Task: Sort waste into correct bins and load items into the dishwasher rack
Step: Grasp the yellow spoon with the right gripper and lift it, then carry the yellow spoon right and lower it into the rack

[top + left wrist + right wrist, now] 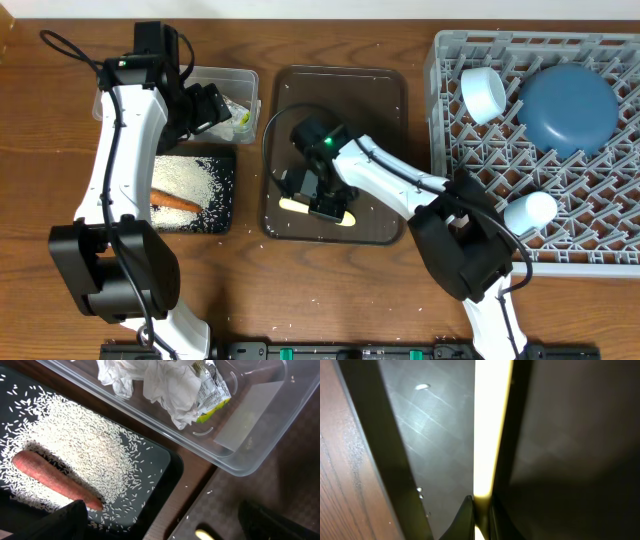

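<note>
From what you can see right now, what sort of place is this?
Probably a staged dish-clearing station on a brown wooden table, not a real kitchen: a large grey plastic dishwasher rack holds a dark-blue round plate, and a clear plastic tub and a shallow black tray hold sorted waste.

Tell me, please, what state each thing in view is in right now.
Left pincer: open, empty.
Right pincer: shut on the spoon.
Clear tub: holds tissues and wrapper.
Black tray: holds rice and carrot.
Brown tray: the spoon is over it.
Rack: partly loaded.
Upper cup: on its side.
Lower cup: on its side.
Blue dish: seemingly face down.
</note>
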`<action>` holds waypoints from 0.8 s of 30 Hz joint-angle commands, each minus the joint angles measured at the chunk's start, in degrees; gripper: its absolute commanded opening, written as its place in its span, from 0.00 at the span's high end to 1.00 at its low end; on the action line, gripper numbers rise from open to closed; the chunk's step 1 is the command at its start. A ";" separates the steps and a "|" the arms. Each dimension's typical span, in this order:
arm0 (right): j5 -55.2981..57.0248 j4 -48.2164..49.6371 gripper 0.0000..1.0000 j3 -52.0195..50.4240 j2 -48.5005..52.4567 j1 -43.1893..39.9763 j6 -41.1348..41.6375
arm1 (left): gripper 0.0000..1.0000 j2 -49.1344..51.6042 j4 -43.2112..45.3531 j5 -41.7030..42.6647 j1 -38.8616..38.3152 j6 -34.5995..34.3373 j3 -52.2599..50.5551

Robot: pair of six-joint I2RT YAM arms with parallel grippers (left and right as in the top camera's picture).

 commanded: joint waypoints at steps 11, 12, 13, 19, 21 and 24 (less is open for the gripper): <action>2.27 -17.00 0.99 21.42 1.53 -8.63 15.28 | 0.02 -0.22 -0.15 -0.92 0.04 -0.07 -0.44; 2.27 -18.73 0.99 23.96 1.49 -9.53 16.22 | 0.02 -0.22 -0.15 -0.92 0.04 -0.04 -0.44; 2.27 -20.44 0.99 26.53 1.49 -10.54 17.29 | 0.02 -0.22 -0.15 -0.92 0.04 -0.04 -0.44; 2.62 -27.47 0.99 37.03 0.20 -18.27 24.57 | 0.02 -0.22 -0.15 -0.92 0.04 -0.07 -0.44; 4.24 -27.56 0.99 37.53 -0.61 -21.20 28.26 | 0.02 -0.22 -0.15 -0.92 0.04 -0.04 -0.44; 8.66 -27.52 0.99 37.53 -1.22 -26.38 35.39 | 0.02 -0.22 -0.15 -0.92 0.04 -0.04 -0.44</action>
